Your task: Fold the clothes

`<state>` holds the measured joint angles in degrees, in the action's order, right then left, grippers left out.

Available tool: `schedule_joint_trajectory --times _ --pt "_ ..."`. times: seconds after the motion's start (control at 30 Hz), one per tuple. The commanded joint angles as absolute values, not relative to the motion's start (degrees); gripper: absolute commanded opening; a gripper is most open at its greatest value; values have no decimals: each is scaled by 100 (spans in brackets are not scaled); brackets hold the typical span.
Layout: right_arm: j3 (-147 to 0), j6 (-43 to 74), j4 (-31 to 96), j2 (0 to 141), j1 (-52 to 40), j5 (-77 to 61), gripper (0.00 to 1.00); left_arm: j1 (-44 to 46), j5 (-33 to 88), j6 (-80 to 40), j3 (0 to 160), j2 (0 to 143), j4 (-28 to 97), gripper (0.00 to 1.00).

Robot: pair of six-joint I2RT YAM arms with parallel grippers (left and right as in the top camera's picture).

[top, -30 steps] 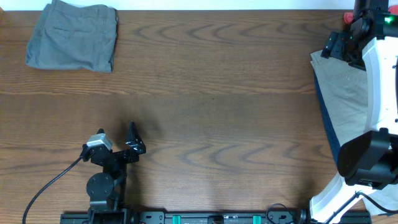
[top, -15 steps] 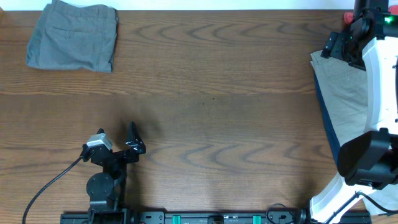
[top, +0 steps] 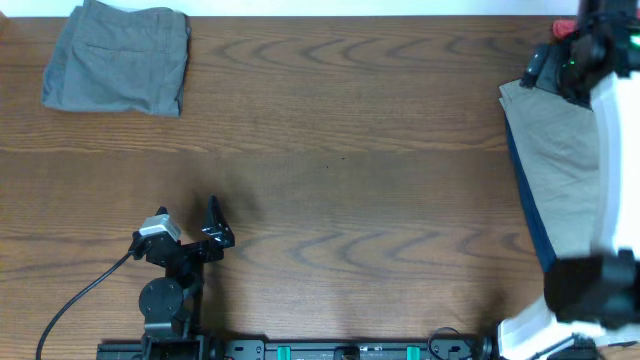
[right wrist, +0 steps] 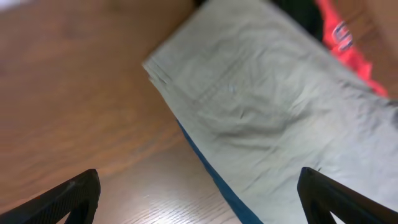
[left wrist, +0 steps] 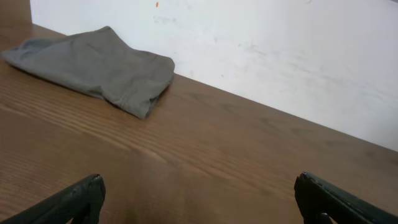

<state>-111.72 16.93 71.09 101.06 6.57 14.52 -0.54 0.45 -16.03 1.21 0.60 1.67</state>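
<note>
Overhead, folded grey-green woven shorts, grainy wood table

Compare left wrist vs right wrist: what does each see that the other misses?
Left wrist only: the folded grey-green shorts lying near a white wall. Right wrist only: beige shorts lying on a blue garment, with a red garment and a black garment at the top edge. Both: the wooden table, plus that arm's own fingers wide apart and empty, left gripper and right gripper.
</note>
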Motion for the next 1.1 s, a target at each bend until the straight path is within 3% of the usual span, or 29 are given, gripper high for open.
schedule_joint_trajectory --times 0.0,0.77,1.07 --pt "-11227 1647 7116 9050 517 1472 99 -30 -69 -1505 23 23 403 98" --pt "-11155 1625 7439 5485 340 1017 99 -30 -69 -1505 23 23 403 98" --pt "-9021 1621 6324 4007 336 421 99 -30 -69 -1503 23 23 405 98"
